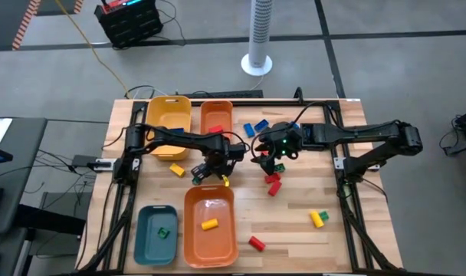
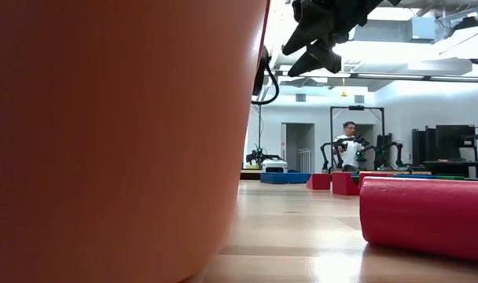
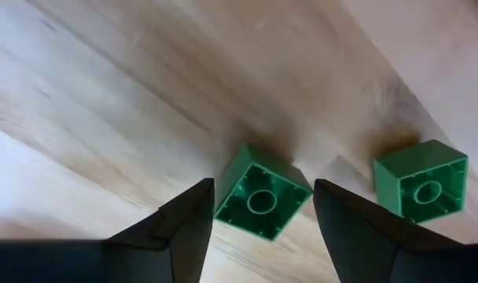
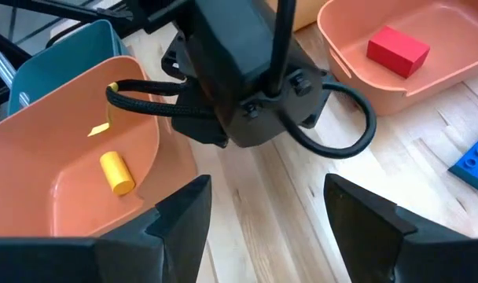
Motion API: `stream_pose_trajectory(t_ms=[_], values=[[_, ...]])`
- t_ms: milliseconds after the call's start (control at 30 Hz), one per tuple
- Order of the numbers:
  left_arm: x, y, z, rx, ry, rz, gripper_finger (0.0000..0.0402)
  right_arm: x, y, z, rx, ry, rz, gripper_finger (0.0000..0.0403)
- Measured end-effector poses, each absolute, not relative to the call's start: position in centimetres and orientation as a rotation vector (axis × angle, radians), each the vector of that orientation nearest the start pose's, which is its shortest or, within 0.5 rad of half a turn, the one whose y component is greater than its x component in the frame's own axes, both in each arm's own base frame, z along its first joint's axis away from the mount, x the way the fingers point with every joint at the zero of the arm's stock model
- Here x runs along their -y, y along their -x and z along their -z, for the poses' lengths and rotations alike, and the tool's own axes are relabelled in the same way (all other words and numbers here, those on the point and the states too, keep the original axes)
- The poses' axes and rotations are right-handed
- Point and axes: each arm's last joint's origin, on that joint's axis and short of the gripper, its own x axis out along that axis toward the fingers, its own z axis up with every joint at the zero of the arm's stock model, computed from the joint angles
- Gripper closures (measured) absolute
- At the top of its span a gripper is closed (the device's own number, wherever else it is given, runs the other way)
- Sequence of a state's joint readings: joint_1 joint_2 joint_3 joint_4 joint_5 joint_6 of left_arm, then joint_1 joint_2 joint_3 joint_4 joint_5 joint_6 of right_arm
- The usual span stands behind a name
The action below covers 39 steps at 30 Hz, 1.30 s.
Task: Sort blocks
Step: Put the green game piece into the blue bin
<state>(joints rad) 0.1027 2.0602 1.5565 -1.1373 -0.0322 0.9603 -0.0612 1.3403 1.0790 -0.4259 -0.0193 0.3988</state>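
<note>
Two green blocks lie on the wooden table with their hollow undersides showing. One green block [image 3: 261, 200] lies between the open fingers of my left gripper [image 3: 262, 232], which points straight down over it beside the near orange bin [image 1: 210, 230]. The other green block [image 3: 424, 187] lies close by. In the high view my left gripper [image 1: 210, 172] partly hides them. My right gripper [image 1: 268, 156] hangs open and empty above the table's middle, tilted toward the left arm [image 4: 247, 79]. Red blocks [image 1: 274, 184], blue blocks [image 1: 256, 127] and a yellow block [image 1: 177, 170] lie scattered.
The near orange bin [image 4: 58, 181] holds a yellow piece [image 4: 117, 173]; the teal bin [image 1: 156, 234] holds a green one. The far orange bin [image 4: 428, 71] holds a red block [image 4: 396, 47], beside a yellow bin [image 1: 170, 116]. A red piece [image 2: 428, 216] lies near the front edge. A person stands far behind.
</note>
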Motion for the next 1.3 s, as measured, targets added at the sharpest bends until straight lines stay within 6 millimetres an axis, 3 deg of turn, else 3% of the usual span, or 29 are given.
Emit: stream_pose_trajectory(t_ms=[233, 433, 700, 1033, 1300], values=[[-4.1, -37.8, -17.1, -1.543, -0.668, 0.684, 0.0189, 1.7, -28.6, -29.4, -0.669, -0.411, 0.176, 0.0143], [-4.0, -36.7, -15.6, -1.600, -0.673, 0.717, 0.0189, 1.7, -28.6, -29.4, -0.669, -0.411, 0.176, 0.0143], [-3.8, -36.9, -15.5, -1.587, -0.683, 0.706, 0.0190, 1.7, -28.6, -29.4, -0.669, -0.411, 0.176, 0.0143], [-3.9, -37.1, -15.5, -1.570, -0.697, 0.706, 0.0266, 1.7, -28.6, -29.4, -0.669, -0.414, 0.177, 0.0143], [-3.9, -37.1, -15.5, -1.573, -0.695, 0.694, 0.0270, 1.7, -28.6, -29.4, -0.670, -0.413, 0.176, 0.0143]])
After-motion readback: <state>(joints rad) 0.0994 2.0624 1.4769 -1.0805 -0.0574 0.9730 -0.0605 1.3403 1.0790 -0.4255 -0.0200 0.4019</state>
